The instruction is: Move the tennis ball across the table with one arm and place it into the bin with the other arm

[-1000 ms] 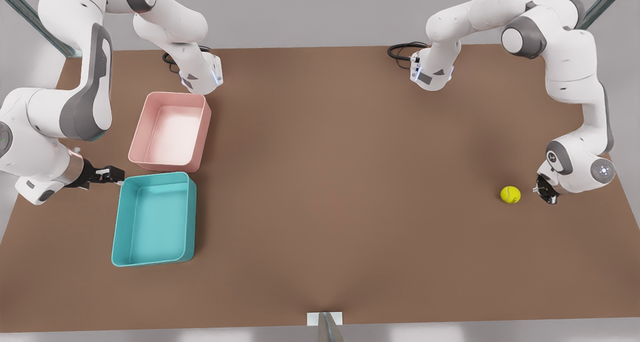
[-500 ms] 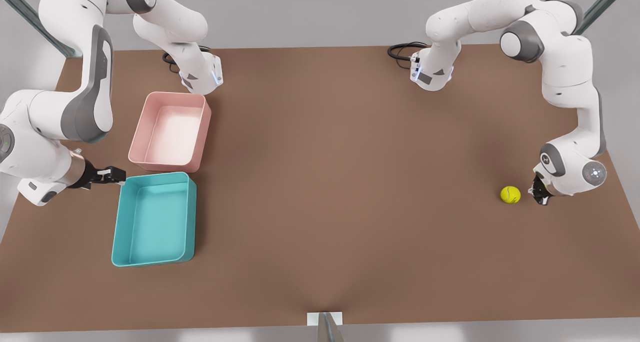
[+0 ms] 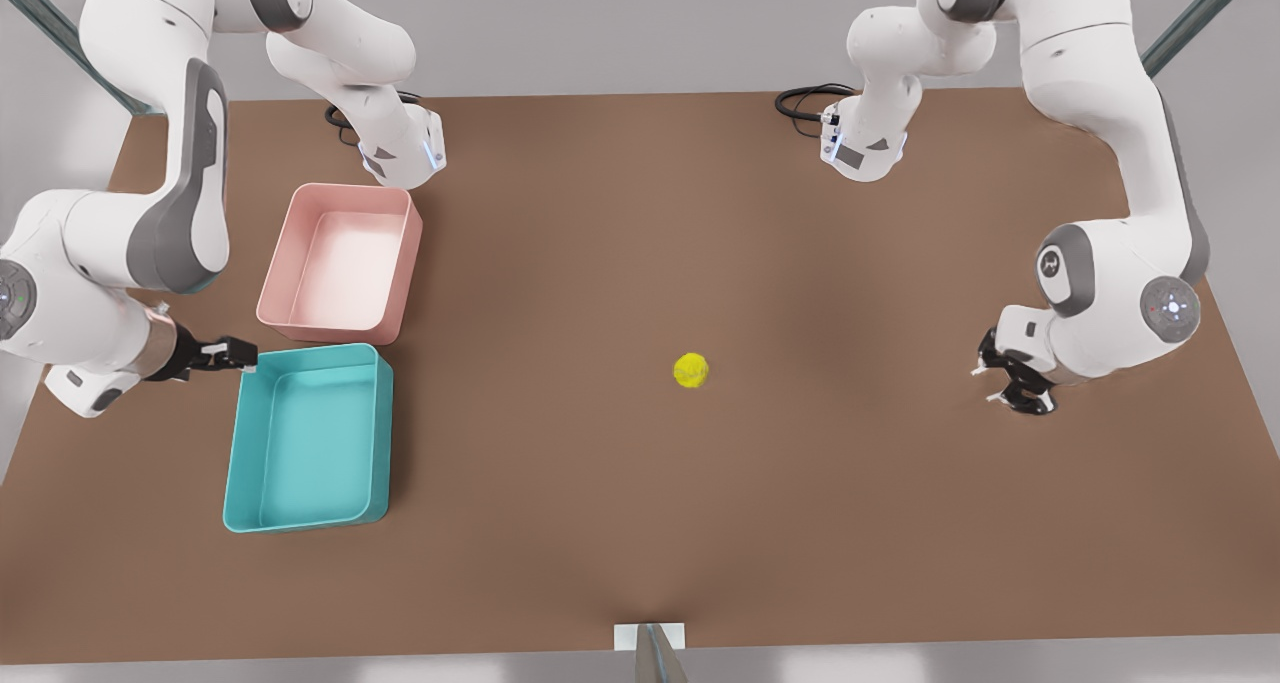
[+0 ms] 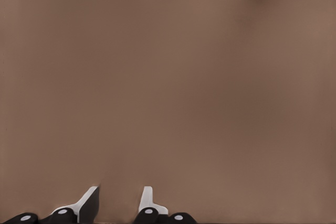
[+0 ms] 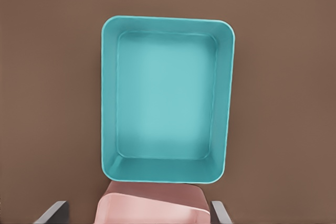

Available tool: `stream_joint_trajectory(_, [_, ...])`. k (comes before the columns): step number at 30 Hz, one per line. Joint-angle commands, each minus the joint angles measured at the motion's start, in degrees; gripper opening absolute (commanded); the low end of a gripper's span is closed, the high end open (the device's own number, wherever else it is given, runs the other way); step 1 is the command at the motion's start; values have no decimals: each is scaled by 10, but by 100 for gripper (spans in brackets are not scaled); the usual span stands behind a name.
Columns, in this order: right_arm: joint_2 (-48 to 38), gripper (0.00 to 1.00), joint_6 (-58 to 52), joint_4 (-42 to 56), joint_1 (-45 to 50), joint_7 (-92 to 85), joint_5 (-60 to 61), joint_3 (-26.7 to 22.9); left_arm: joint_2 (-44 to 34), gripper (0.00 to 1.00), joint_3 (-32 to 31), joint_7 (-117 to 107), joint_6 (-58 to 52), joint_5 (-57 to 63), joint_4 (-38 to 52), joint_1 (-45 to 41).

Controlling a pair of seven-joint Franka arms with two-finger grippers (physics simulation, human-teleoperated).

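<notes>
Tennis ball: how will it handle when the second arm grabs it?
The small yellow-green fuzzy tennis ball probably rolls at a nudge: round, free on the flat brown table. Fuzzy cover likely grips well. Small, so probably light.

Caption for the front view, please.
Tennis ball lies mid-table, apart from the open left gripper; open right gripper waits beside the teal bin.

Tennis ball showing yellow-green against the matte brown table. Bin showing teal throughout; the tub beside it showing pale pink (paler on its floor). Both arms wearing white shells with grey joint covers; left gripper and right gripper showing black, fingertips white.
</notes>
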Motion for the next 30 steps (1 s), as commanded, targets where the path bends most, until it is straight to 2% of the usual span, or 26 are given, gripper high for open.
stream_joint_trajectory(1, [15,100,16,0,2,11,14,0,0,100,14,-697,-255,-2,80,-17])
stream_joint_trajectory(2, [26,100,45,-11,7,32,13,2,12,100,15,-694,-279,0,113,-14])
stream_joint_trajectory(4, [33,100,102,-48,43,113,12,3,14,100,16,-680,-282,17,114,-10])
stream_joint_trajectory(6, [65,100,143,-49,91,196,13,3,22,100,14,-675,-326,23,153,-5])
stream_joint_trajectory(8, [85,100,171,-49,129,267,13,4,28,100,14,-596,-328,24,153,-4])
stream_joint_trajectory(15, [152,100,273,-50,232,516,33,7,27,100,-1,-655,-300,18,154,-20])
stream_joint_trajectory(16, [158,100,277,-56,240,524,70,7,28,100,-1,-655,-300,19,154,-20])
stream_joint_trajectory(19, [133,100,329,-135,261,524,69,5,28,100,-1,-655,-300,19,154,-20])
stream_joint_trajectory(21, [70,100,381,-233,273,524,68,7,28,100,-2,-655,-300,19,154,-20])
stream_joint_trajectory(23, [8,100,375,-293,285,524,68,7,28,100,-1,-655,-300,19,153,-20])
stream_joint_trajectory(30, [2,100,432,-368,308,551,67,5,30,100,-6,-655,-300,18,151,-21])
